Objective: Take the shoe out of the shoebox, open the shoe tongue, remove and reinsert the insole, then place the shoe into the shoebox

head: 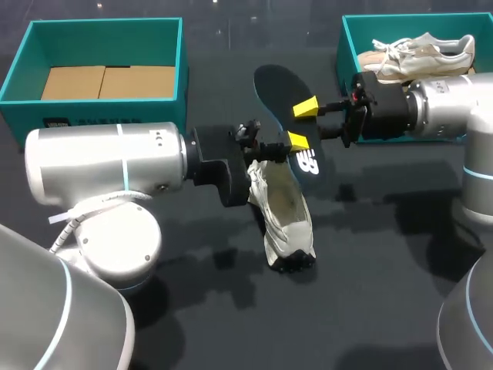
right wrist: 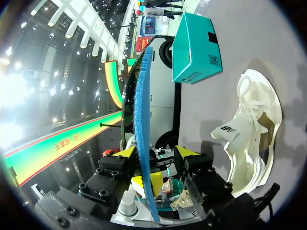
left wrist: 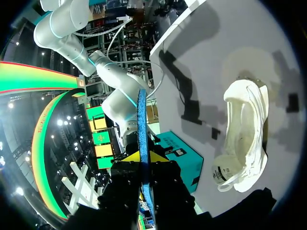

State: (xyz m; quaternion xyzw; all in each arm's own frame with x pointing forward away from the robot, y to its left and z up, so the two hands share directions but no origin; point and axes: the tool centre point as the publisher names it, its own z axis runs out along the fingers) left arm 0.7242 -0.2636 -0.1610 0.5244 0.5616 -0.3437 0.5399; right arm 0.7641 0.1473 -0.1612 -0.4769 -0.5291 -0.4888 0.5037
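Left shoebox (head: 100, 25) at far left of table (head: 370, 262), cardboard liner (head: 108, 81) inside. Left gripper (left wrist: 142, 158) clamped tight on dark insole (head: 281, 92), held above table near middle. White shoe (head: 283, 212) lies on its side on table, just below insole, opening showing. Right gripper (right wrist: 157, 153) spread wide around same insole, one finger clear of it. Right shoebox (head: 344, 42) at far right holds second shoe (head: 420, 52).

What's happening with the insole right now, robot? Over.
Left tool shut on insole. Right tool open, straddling it. Shoe lying on table beside them.
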